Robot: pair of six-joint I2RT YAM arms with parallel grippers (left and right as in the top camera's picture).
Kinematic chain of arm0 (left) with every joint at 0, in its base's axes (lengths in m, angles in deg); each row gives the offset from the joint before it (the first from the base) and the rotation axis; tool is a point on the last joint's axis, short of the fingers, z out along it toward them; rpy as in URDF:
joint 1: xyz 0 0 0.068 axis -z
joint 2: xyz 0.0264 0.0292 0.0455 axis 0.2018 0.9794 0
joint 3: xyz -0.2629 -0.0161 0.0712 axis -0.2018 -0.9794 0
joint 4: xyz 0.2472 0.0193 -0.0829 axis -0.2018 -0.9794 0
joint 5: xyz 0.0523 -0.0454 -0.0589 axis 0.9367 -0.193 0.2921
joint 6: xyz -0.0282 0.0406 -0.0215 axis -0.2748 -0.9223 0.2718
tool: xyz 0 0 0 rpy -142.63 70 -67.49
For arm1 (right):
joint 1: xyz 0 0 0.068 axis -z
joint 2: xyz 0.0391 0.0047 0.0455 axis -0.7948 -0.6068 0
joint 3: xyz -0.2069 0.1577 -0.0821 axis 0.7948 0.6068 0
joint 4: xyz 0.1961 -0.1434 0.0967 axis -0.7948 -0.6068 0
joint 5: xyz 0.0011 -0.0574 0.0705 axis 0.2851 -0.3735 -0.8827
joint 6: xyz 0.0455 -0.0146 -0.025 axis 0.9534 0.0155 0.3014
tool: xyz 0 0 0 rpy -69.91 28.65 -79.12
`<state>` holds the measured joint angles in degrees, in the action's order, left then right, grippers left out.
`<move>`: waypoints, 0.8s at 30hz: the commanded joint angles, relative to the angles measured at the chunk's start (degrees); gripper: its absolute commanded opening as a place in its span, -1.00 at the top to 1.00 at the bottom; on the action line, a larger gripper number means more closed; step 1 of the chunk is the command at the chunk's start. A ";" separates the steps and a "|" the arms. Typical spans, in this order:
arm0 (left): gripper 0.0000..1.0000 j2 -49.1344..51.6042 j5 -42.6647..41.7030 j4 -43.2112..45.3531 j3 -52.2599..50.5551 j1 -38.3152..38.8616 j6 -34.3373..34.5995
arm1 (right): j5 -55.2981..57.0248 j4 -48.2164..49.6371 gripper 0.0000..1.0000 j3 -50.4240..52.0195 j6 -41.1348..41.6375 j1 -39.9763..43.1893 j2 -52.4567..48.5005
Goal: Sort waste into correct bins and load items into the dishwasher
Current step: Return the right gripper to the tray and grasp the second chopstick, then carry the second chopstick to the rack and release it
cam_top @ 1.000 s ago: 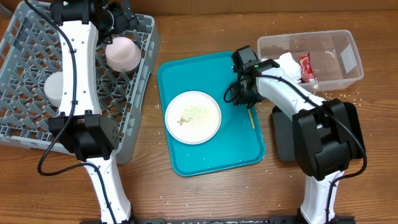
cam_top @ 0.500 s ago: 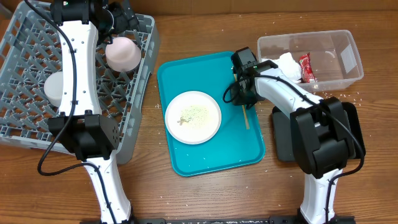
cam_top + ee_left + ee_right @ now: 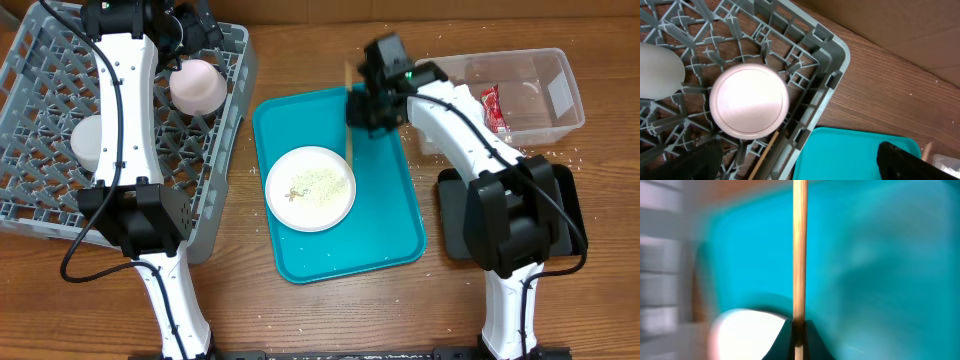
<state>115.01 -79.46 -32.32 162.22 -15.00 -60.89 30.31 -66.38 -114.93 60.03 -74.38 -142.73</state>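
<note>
Dish rack (image 3: 40,200) holds a pale bowl (image 3: 197,85) upside down in its 1 o'clock corner, near the open left hand (image 3: 195,30). A rice-flecked plate (image 3: 310,187) sits on the teal tray (image 3: 390,230). The right hand (image 3: 365,105) pinches a chopstick (image 3: 349,130) over the tray's 12 o'clock edge. A red wrapper (image 3: 491,108) lies in the clear tub (image 3: 560,90).

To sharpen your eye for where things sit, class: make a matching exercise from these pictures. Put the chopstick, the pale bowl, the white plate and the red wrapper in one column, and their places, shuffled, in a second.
Column one:
1. chopstick
2. pale bowl
3. white plate
4. red wrapper

Column two:
a. in the grey dish rack
b. in the clear tub
c. gripped in the right pincer
d. on the teal tray

Pairs: 1-c, 2-a, 3-d, 4-b.
</note>
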 commanded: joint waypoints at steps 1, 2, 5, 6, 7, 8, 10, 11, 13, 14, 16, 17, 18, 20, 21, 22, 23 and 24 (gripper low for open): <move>-1.00 -1.44 0.20 0.04 1.49 0.37 0.55 | -18.75 5.33 0.93 -3.91 7.80 -0.50 0.52; -1.00 -1.44 0.20 0.04 1.49 0.37 0.57 | -20.20 8.81 0.93 -3.91 11.39 -0.98 0.52; -1.00 -1.44 0.20 0.04 1.49 0.37 0.55 | -19.21 18.47 0.93 -3.74 20.98 -3.21 0.28; -1.00 -1.44 0.20 0.04 1.49 0.37 0.55 | -18.16 21.00 0.93 -3.58 23.61 -4.04 0.28; -1.00 -1.44 0.20 0.04 1.49 0.37 0.55 | -16.50 23.41 0.93 -3.37 26.45 -5.03 0.28; -1.00 -1.44 0.20 0.04 1.49 0.37 0.55 | -15.19 24.85 0.93 -3.34 27.96 -5.77 0.28; -1.00 -1.44 0.20 0.04 1.49 0.37 0.55 | -10.51 28.17 0.93 -3.32 32.46 -8.20 0.24; -1.00 -1.44 0.20 0.04 1.49 0.37 0.55 | -8.76 29.42 0.93 -3.32 33.86 -9.29 0.17; -1.00 -1.44 0.20 0.04 1.49 0.37 0.55 | -4.92 31.76 0.93 -3.32 36.52 -11.67 -0.07; -1.00 -1.44 0.20 0.04 1.49 0.37 0.57 | -3.17 32.74 0.93 -3.32 37.75 -12.79 -0.26; -1.00 -1.44 0.20 0.04 1.49 0.37 0.55 | 0.09 34.60 0.93 -3.32 40.52 -14.88 -1.01; -1.00 -1.44 0.20 0.04 1.49 0.37 0.55 | 1.49 35.82 0.93 -3.32 42.25 -16.02 -1.84; -1.00 -1.44 0.20 0.04 1.49 0.37 0.55 | 1.90 36.65 0.93 -3.32 43.08 -16.61 -2.38; -1.00 -1.44 0.20 0.04 1.49 0.37 0.55 | 2.21 39.26 0.93 -3.32 45.22 -17.86 -4.22; -1.00 -1.44 0.20 0.04 1.49 0.37 0.55 | 2.16 40.50 0.92 -3.32 45.35 -18.21 -4.96; -1.00 -1.44 0.20 0.04 1.49 0.37 0.55 | 2.12 41.68 0.93 -3.32 45.33 -18.49 -5.60; -1.00 -1.44 0.20 0.04 1.49 0.37 0.55 | 2.03 43.25 0.93 -3.32 45.42 -18.82 -6.56; -1.00 -1.44 0.20 0.04 1.49 0.37 0.57 | 1.77 44.22 0.93 -3.32 45.90 -19.04 -7.19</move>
<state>115.01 -79.46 -32.30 162.22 -15.00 -60.91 29.92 -23.74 -117.82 102.72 -93.59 -146.91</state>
